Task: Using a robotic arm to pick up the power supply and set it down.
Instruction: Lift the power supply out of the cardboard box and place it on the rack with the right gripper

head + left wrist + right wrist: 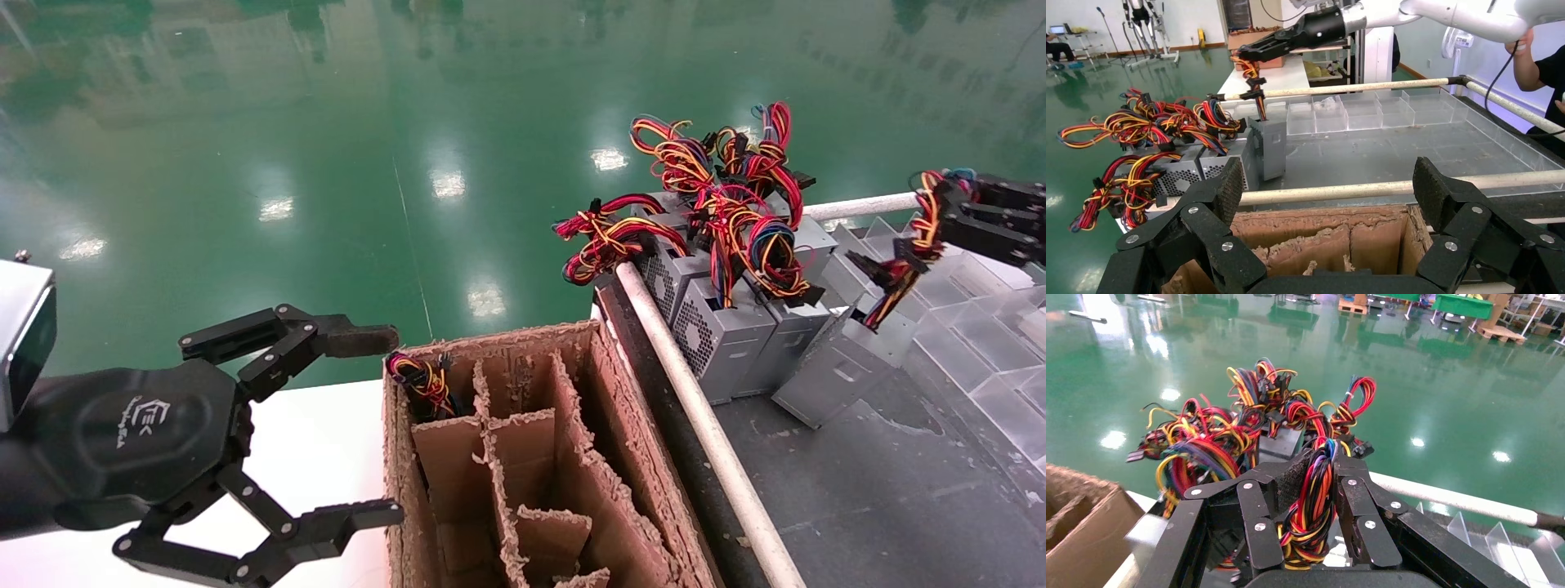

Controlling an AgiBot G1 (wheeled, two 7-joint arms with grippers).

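The pick-up seems to be already done, but the setting down is not yet done. The right gripper [940,214] is closed on the wire bundle [1315,496] of one power supply [842,363], with the red, yellow and blue wires pinched between its two fingers, as the right wrist view shows clearly. The grey box itself hangs below the gripper on these wires and is tilted; its lower edge looks to touch the dark tray floor [858,490], or to be just above it, and I cannot tell which. Just beside it, toward the robot's left, the other power supplies [719,335] stand in a row against the white rail [703,425], with their bundles piled on top. So, in my judgement, the grasp is finished and the carry is almost at its end; what is left is to put the box down on the tray beside the other power supplies; in the cardboard box with dividers [523,457], one compartment shows a wire bundle. The right arm reaches in from the right side, almost level, with the fingers pointing toward the row. The left gripper [376,425] is idle, with its fingers wide apart and holding nothing, and it waits just beside the near wall of the cardboard box.
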